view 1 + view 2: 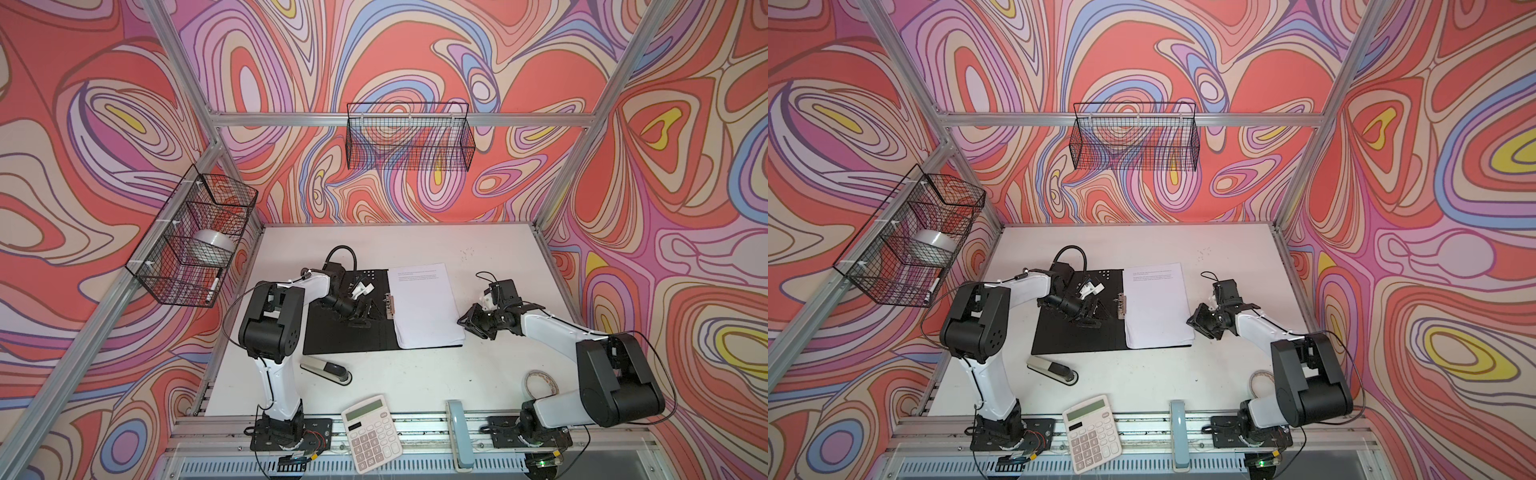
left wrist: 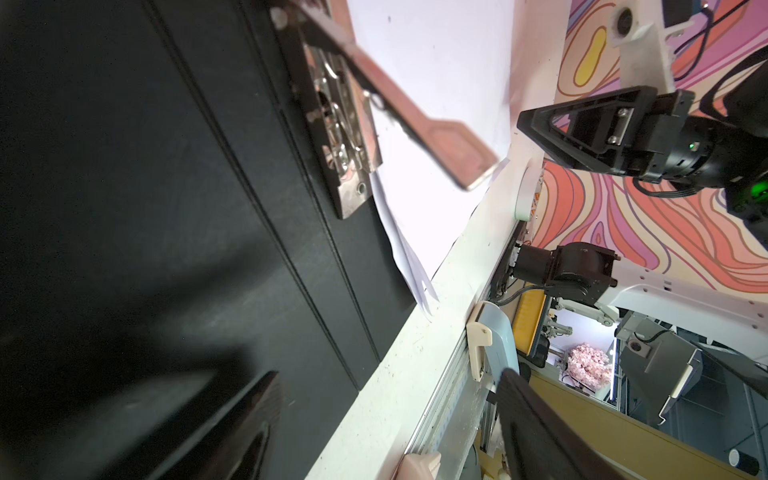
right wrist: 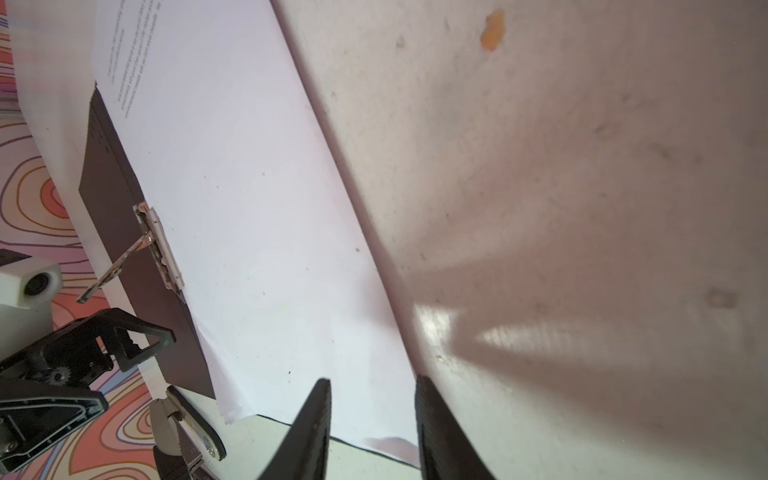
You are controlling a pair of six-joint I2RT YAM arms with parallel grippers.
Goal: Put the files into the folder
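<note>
White printed paper sheets (image 1: 428,307) lie on the right half of the open black-lined folder (image 1: 345,332), a bit fanned at the near edge. I'd nudge them left, flush under the raised metal clip (image 1: 389,306), before clamping. Left gripper (image 1: 365,311) gapes empty over the folder's left half. The right gripper (image 1: 473,326), part-open and empty, has bare table (image 1: 478,249) to its right.

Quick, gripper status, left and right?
Left gripper: open, holding nothing, over the folder.
Right gripper: partly open, holding nothing, by the edge of the files.
</note>
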